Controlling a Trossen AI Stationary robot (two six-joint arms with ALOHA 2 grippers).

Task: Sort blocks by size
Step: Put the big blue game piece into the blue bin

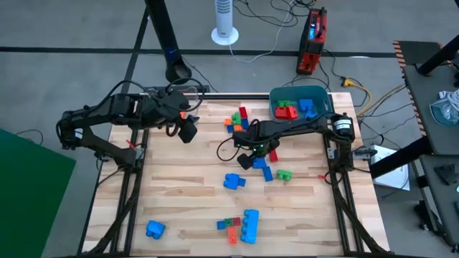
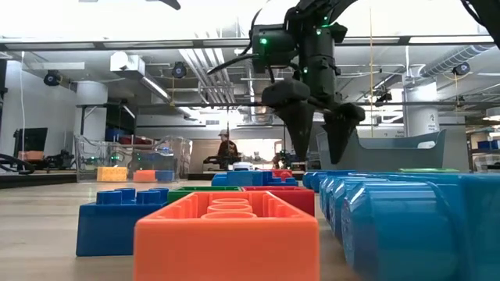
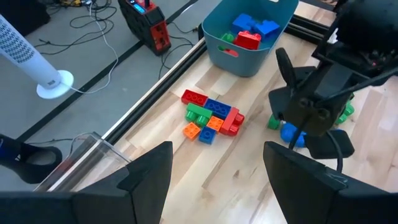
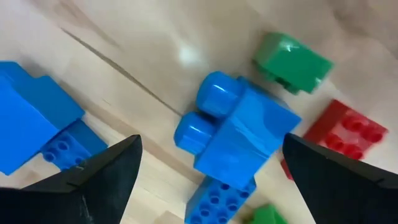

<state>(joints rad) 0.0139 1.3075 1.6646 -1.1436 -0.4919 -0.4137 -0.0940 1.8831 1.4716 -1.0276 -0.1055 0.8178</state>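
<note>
Wooden table (image 1: 179, 193), right gripper (image 4: 205, 180) spread apart just above chunky blue block (image 4: 239, 134), left gripper (image 3: 214, 177) parted, hovering apart.

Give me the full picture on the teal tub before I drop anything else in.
The teal tub is a glossy, plastic-looking bin with rounded corners, open on top and upright at the table's far right corner, by the rail. It already holds blue, red and green blocks. Nothing grips it; the right end effector hangs open over loose blocks mid-table.
</note>
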